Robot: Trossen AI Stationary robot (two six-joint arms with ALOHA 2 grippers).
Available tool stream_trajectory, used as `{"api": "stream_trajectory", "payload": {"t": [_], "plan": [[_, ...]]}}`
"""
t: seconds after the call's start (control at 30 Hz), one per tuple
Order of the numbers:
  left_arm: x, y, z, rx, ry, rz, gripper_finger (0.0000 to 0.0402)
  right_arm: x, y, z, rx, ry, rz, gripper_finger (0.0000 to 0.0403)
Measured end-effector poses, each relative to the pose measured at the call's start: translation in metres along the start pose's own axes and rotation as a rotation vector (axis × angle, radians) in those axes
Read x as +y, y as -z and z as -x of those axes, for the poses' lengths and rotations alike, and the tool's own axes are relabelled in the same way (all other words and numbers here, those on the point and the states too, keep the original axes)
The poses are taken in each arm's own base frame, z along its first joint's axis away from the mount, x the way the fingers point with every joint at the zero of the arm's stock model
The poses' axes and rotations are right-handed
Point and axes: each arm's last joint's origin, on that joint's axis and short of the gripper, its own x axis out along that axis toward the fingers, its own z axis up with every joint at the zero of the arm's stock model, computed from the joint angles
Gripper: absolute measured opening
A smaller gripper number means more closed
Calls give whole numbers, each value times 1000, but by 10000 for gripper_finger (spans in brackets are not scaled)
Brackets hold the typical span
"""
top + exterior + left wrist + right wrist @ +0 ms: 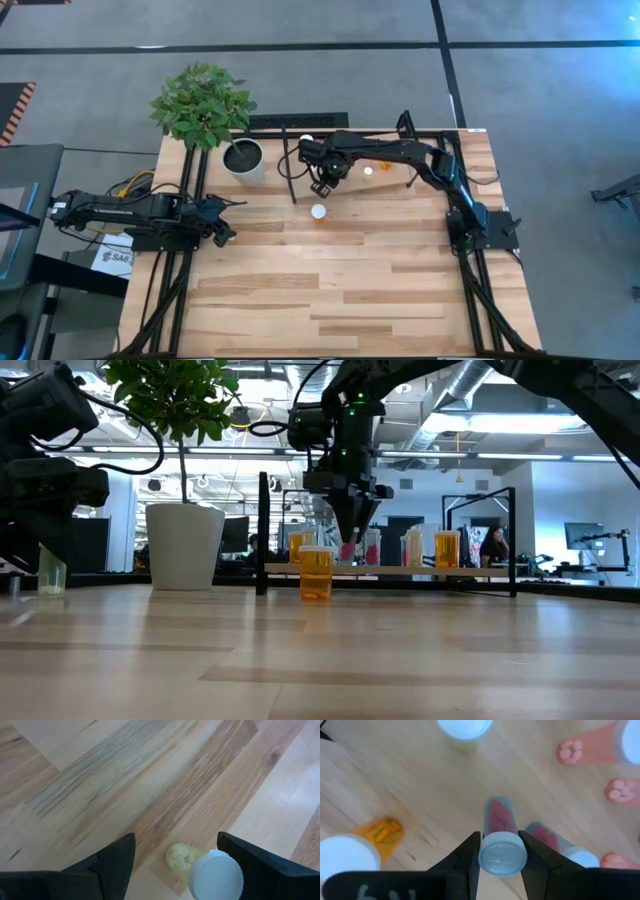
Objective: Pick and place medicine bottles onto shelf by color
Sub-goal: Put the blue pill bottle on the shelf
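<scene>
Your right pincer (501,851) is clamped on the white cap of a pinkish-red bottle (498,817), judged light, rigid, slippery; grip just below the cap.

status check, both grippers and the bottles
Right gripper shut on red bottle over shelf. Left gripper open above pale bottle. Orange bottle on table.

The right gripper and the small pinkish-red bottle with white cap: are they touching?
Touching. In the right wrist view, the right gripper has both dark fingers pressed against the pinkish-red bottle at its cap.

Matt wooden tabletop (340,280); translucent plastic medicine bottles (316,573).
</scene>
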Motion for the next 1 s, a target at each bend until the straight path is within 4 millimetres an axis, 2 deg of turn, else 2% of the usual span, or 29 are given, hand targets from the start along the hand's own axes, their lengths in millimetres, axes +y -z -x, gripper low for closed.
{"api": "stream_trajectory", "payload": {"t": [0.63, 1.0], "plan": [[0, 0, 0, 0, 0, 0, 267, -12, -9, -2, -39, -9, 42, 130], [0, 0, 0, 0, 0, 0, 267, -16, -10, -2, -40, -11, 50, 191]]}}
